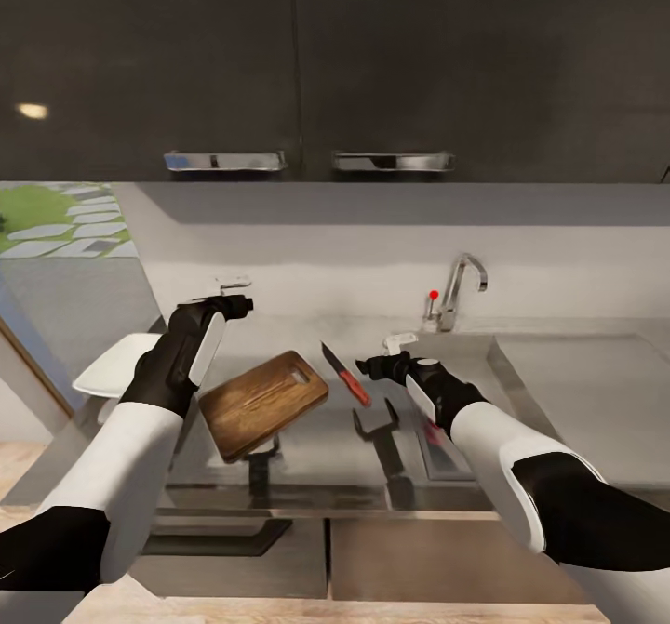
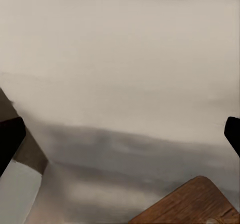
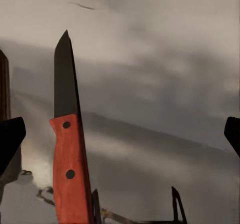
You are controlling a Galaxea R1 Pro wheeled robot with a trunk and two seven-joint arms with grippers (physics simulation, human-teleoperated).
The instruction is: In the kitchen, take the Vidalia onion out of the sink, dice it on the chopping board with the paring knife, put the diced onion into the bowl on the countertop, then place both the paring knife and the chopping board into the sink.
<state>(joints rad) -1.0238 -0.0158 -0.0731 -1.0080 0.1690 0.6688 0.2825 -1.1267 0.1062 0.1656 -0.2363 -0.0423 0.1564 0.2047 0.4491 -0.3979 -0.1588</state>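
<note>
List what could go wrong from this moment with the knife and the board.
1. The paring knife lies loose near the right gripper, whose fingers look spread in the right wrist view; a shallow grasp may push it away rather than pick it up.
2. The chopping board lies flat, turned at an angle near the left gripper; it might slide.
3. The bowl sits close behind the left arm, so a swing could knock it.

Head camera overlooks the sink (image 1: 465, 354) from above; right wrist camera shares paring knife (image 3: 67, 149) close up
</note>
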